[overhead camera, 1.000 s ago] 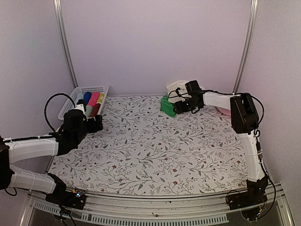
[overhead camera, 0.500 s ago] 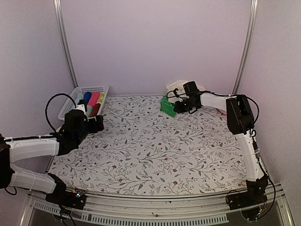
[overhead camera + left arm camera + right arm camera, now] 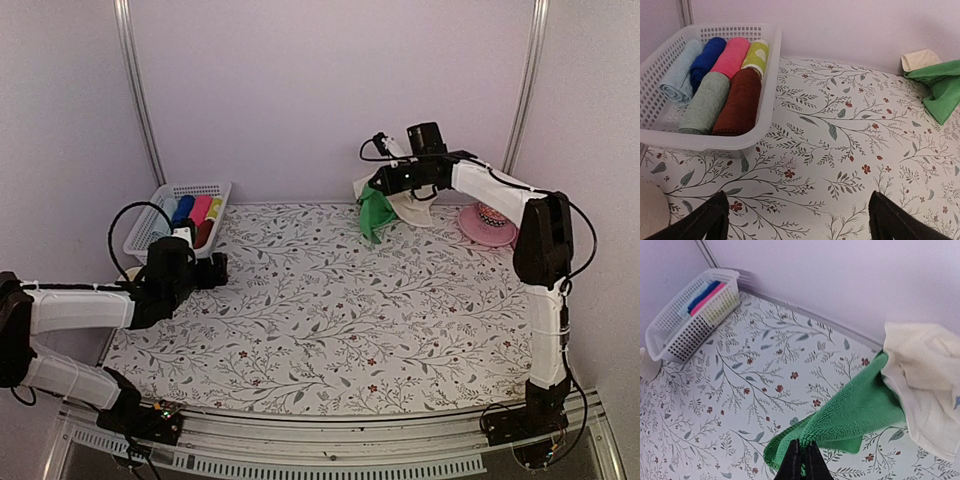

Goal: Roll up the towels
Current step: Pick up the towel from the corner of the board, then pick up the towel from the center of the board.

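pale lilac walls close in a floral tabletop [image 3: 330, 320]. at the left a white basket [image 3: 150, 215] holds coloured rolls, and just beside it the left hand [image 3: 205, 270] hovers with fingers spread wide, holding nothing. at the back right, the right hand [image 3: 801, 460] is pinched shut on an edge of the green towel [image 3: 374, 215]. the towel hangs bunched, long axis near upright, free end pointing down beside the cream towel [image 3: 410, 205]. best, i judge, to carry it clear, lay it flat, then roll from a short edge.

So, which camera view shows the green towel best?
Right wrist: the green towel is large and central, pinched by the right gripper. Top external shows it small and far; left wrist shows only part at its right edge.
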